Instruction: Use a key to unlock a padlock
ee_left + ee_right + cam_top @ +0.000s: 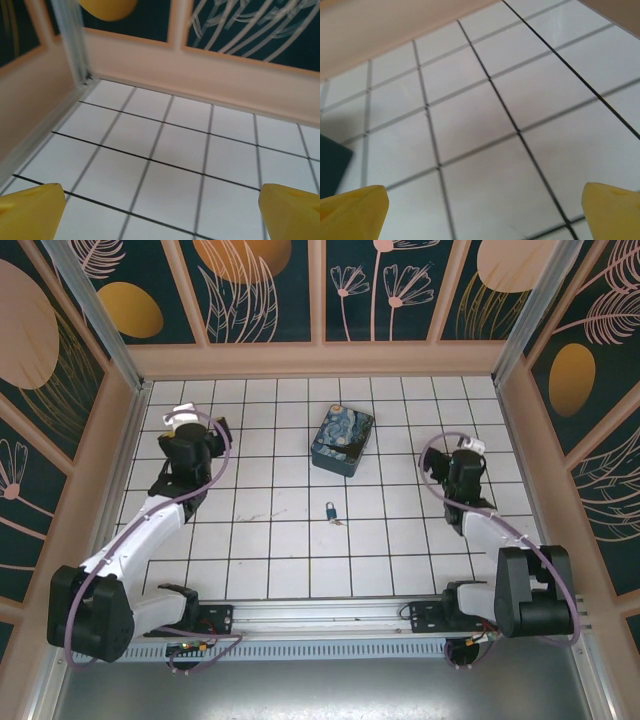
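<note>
Left gripper [160,212] and right gripper [485,212] both gape wide, holding nothing. The padlock [328,509] lies mid-floor, the key [337,522] just beside it, near the painted box [342,440].

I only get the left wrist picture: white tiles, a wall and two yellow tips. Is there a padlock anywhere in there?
Observer: Not in that one. The top camera shows the padlock lying on the tiled floor, near its middle.
Visitor: And is there a key for it?
Observer: A tiny key sits right against the padlock's near-right side. It's too small to tell whether it's inserted.
</note>
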Robot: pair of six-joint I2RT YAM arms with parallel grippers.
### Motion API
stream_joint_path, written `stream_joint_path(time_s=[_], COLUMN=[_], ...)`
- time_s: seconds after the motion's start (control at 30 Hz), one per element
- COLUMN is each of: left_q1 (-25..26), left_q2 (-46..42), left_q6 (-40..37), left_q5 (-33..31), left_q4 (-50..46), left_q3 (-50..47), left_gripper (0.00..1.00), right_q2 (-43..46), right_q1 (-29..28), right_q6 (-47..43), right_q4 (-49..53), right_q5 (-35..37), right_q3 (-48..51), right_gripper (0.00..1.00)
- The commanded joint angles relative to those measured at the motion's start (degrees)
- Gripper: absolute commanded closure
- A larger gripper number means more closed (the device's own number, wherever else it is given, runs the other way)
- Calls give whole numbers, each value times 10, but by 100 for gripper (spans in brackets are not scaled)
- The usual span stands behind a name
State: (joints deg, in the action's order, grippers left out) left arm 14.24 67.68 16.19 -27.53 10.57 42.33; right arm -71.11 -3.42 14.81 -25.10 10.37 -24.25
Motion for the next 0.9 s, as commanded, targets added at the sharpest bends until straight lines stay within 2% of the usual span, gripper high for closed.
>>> stream_joint_path(time_s=[0.0, 0.1, 0.23, 0.47, 0.67, 0.73, 0.83, 0.87], left_q1=[-31, -51, -60, -78, -96, -107, -118, -122], left_q2=[-15, -11, 14, 99, 167, 171, 201, 194], left_q6=[-42, -67, -96, -138, -129, -125, -123, -122], left_q5=[0, 15, 21, 55, 88, 121, 150, 160], left_q4=[116, 173, 273, 507, 608, 599, 658, 631], left_q3=[-47, -90, -153, -263, -288, -282, -299, -292], left_gripper=[1, 1, 1, 1, 2, 1, 1, 1], right_q2=[-6, -24, -65, -103, -173, -167, -170, -172], right_q1=[3, 3, 3, 9, 11, 15, 30, 37], right_q6=[-86, -111, -134, -156, -167, -165, -157, -152], right_q4=[-211, -280, -323, -452, -575, -542, -502, -488], right_q5=[43, 31, 21, -18, -42, -52, -82, -92], right_q3=[52, 81, 88, 132, 163, 153, 129, 120], right_gripper=[1, 1, 1, 1, 1, 1, 1, 1])
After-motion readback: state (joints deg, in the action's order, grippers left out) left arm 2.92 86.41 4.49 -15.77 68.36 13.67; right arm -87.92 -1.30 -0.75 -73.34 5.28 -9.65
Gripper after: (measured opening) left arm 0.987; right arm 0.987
